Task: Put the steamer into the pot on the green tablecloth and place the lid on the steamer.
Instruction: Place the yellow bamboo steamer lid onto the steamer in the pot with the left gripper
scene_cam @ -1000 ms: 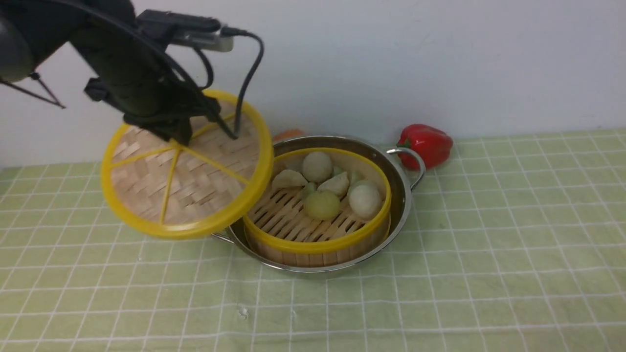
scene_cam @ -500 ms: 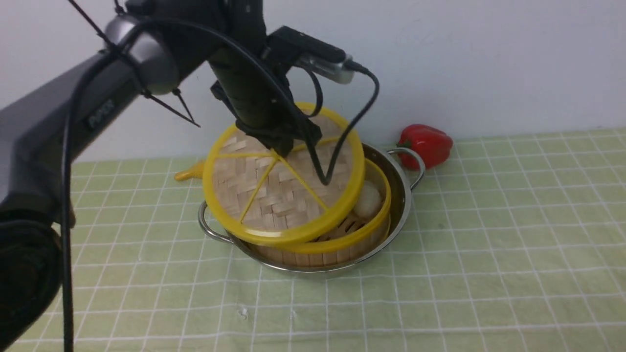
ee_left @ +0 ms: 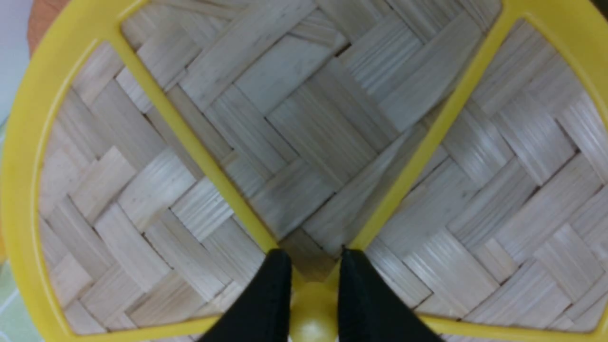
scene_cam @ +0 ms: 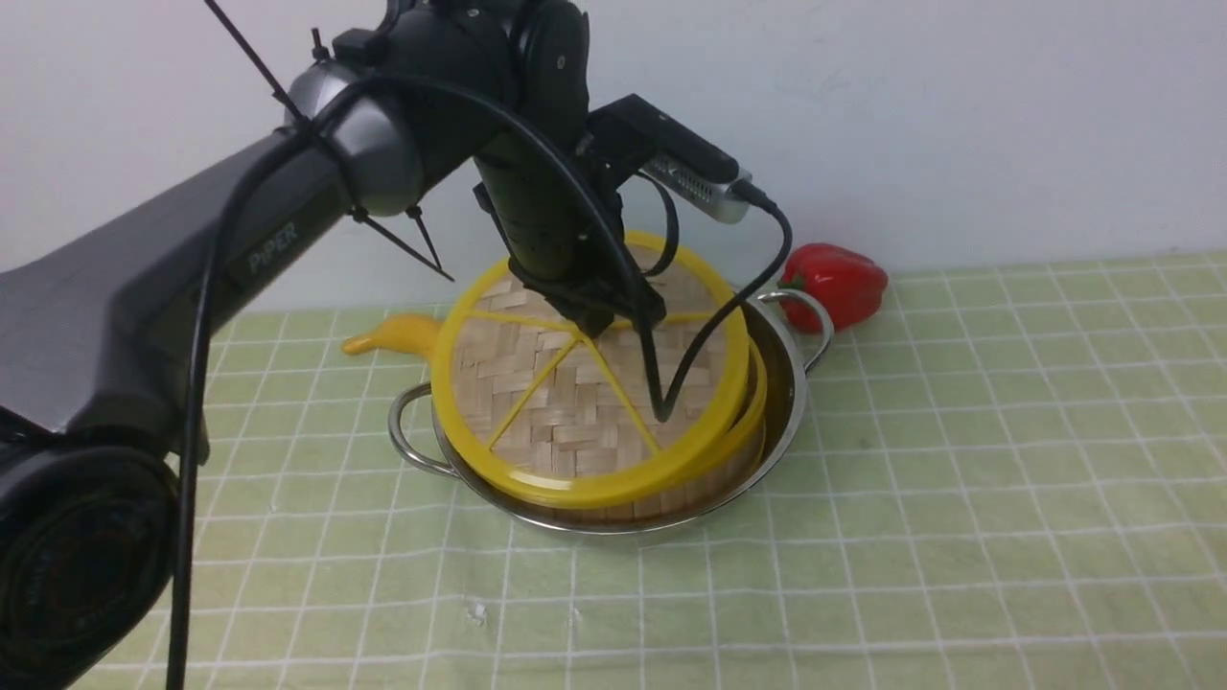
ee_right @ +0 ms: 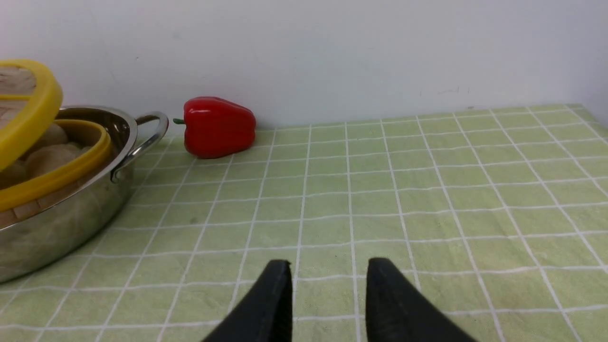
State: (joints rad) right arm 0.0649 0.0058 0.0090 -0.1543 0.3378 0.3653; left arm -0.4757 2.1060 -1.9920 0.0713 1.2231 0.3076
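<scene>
Clamping the yellow hub of the flat round woven-bamboo lid (scene_cam: 575, 412), your left end effector (scene_cam: 599, 311) comes down on it from above. In the left wrist view the 2 black fingers (ee_left: 270, 294) press against either side of the hub, with the lid's weave and yellow spokes (ee_left: 308, 118) filling the picture.

You have the lid over the round bamboo steamer (scene_cam: 743, 422), covering nearly all of it. It is tilted. On the side toward the shiny red bell pepper (scene_cam: 839, 283) the lid's thick yellow rim (ee_right: 28, 109) stands clear above the steamer's yellow rim (ee_right: 61, 175). Pale toy dumplings (ee_right: 47, 152) show in that gap. Whether the near edge of the lid touches the steamer, you cannot tell from these views.

The steamer sits inside the wide, shallow stainless-steel pot (scene_cam: 796, 383), which rests on the pale green tablecloth with a white grid (scene_cam: 959, 479) that covers the desk. The pepper lies just beside the pot's far loop handle (scene_cam: 810, 316). A yellow object (scene_cam: 393, 335) lies behind the pot on the other side, partly hidden.

Your right end effector (ee_right: 327, 270) hangs low over bare cloth, well apart from the pot. Its 2 fingers stand apart with nothing between them.
</scene>
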